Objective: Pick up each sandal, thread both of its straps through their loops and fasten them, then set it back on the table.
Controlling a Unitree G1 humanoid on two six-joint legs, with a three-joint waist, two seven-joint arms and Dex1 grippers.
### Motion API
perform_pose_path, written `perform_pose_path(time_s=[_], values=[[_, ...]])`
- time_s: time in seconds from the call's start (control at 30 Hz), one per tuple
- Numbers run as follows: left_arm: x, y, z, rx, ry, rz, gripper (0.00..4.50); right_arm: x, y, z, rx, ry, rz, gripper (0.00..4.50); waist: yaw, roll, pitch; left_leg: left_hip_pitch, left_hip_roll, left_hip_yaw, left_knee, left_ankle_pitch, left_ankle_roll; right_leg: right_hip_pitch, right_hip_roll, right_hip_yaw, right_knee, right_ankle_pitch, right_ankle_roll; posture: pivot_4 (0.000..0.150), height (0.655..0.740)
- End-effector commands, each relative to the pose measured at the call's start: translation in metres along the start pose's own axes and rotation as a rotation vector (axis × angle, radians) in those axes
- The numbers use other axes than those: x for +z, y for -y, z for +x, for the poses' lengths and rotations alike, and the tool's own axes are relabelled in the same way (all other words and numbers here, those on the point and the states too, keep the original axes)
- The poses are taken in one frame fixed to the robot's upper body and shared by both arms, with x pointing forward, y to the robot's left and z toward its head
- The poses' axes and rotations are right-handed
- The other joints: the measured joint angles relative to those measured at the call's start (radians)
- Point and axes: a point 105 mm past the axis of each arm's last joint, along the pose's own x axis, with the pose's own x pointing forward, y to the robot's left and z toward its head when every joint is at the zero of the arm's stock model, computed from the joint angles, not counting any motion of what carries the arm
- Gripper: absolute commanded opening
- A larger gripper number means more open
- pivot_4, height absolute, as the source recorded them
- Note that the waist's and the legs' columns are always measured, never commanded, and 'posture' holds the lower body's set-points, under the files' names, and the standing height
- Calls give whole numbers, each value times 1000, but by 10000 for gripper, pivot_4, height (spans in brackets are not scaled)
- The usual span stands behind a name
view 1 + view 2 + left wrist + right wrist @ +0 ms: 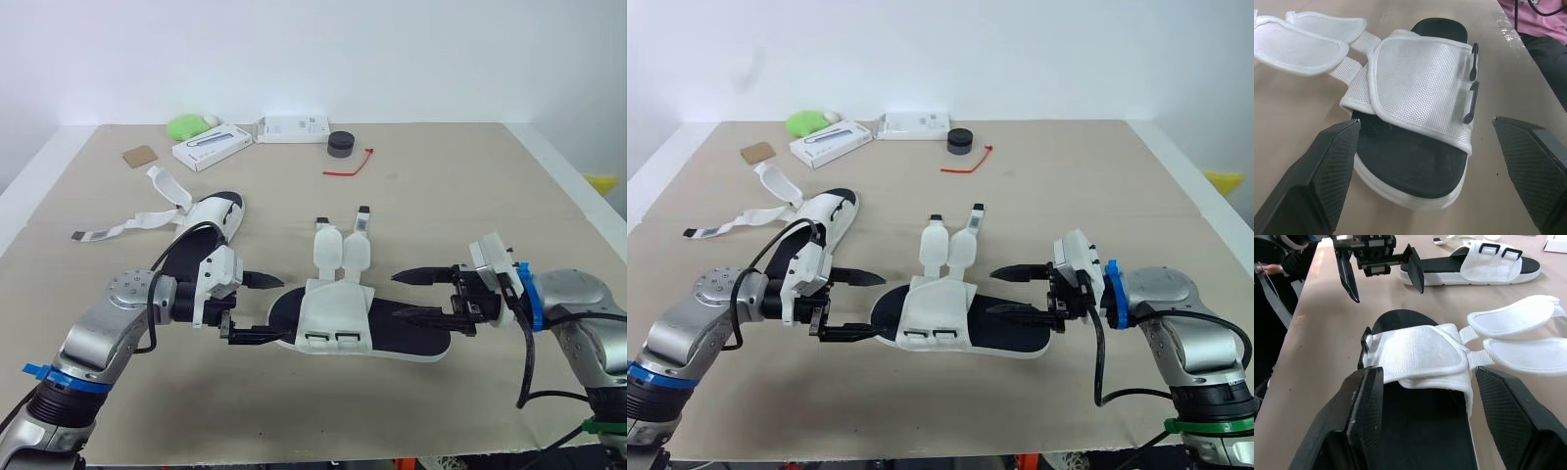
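Beyond far sandal [211, 220], white box [211, 147]

This looks like a plain robot test lab. A wide beige-covered table [441, 186] fills the frame beneath a bare white wall [392, 49] along the top. Loose props lie at upper centre: a flat white cardboard box [212, 145], a small black round puck [340, 144] and a red plastic cable tie [350, 164].

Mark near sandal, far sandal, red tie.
near sandal [338, 315], left eye view, on its white upper band
far sandal [208, 212], left eye view, on its white upper
red tie [345, 172], left eye view, mid-length
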Motion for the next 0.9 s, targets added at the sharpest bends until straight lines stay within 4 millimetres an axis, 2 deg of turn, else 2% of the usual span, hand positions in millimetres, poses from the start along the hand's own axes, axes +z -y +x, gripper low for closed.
perform_pose_path(time_s=[0.03, 0.07, 0.2, 0.33, 0.43, 0.47, 0.5, 0.53, 0.57, 0.7, 0.9], values=[[4, 1, 0, -8, 4, 38, 45000, 13, -5, -1, 22, 29, -17, 40259, 0, 0, 0, 0, 0, 0, 0, 0, 0, 0, 0, 0, 0, 0, 0, 1500, 7400], [4, 2, 1, -11, 0, 39, 45000, 14, -5, -1, 25, 30, -21, 44506, 0, 0, 0, 0, 0, 0, 0, 0, 0, 0, 0, 0, 0, 0, 0, 1500, 7400], [1, 2, 0, -20, -23, 52, 45000, 15, -6, 0, 36, 33, -29, 44506, 0, 0, 0, 0, 0, 0, 0, 0, 0, 0, 0, 0, 0, 0, 0, 1500, 7400], [-1, -6, 3, 11, -21, 51, 45000, 17, -5, 3, 30, 35, -80, 44506, 0, 0, 0, 0, 0, 0, 0, 0, 0, 0, 0, 0, 0, 0, 1, 1500, 7400], [-9, -9, 6, -4, -50, 74, 36665, 18, -6, 5, 31, 31, -92, 45000, 1, 0, 0, 0, 0, 0, 0, 0, 0, 0, 0, 0, 0, 0, 1, 1500, 7400], [-11, -11, 7, -5, -56, 75, 32404, 18, -5, 5, 30, 31, -94, 45000, 1, 0, 0, 0, 0, 0, 0, 0, 0, 0, 0, 0, 0, 0, 1, 1500, 7400], [-12, -12, 8, -4, -58, 75, 25858, 18, -5, 6, 29, 32, -95, 45000, 1, 0, 0, 0, 0, 0, 0, 0, 0, 0, 0, 0, 0, 0, 0, 1500, 7400], [-12, -13, 9, -1, -55, 72, 23805, 18, -5, 6, 26, 33, -100, 45000, 1, 0, 0, 0, 0, 0, 0, 0, 0, 0, 0, 0, 0, 0, 0, 1500, 7400], [-12, -14, 12, -3, -49, 71, 17978, 18, -5, 7, 23, 34, -104, 45000, 1, 0, 0, 0, 0, 0, 0, 0, 0, 0, 0, 0, 0, 0, 0, 1500, 7400], [-12, -13, 18, -24, -52, 82, 893, 19, -4, 9, 21, 40, -101, 45000, 3, 0, 0, 0, -1, 0, 0, 0, 0, 0, 0, 0, 0, 1, 0, 1500, 7400], [-17, -13, 25, -50, -83, 101, 893, 21, -1, 11, -2, 69, -77, 45000, 4, 0, 0, 0, -1, 0, 0, 0, 0, 0, -1, 0, 0, 1, -1, 1500, 7400]])
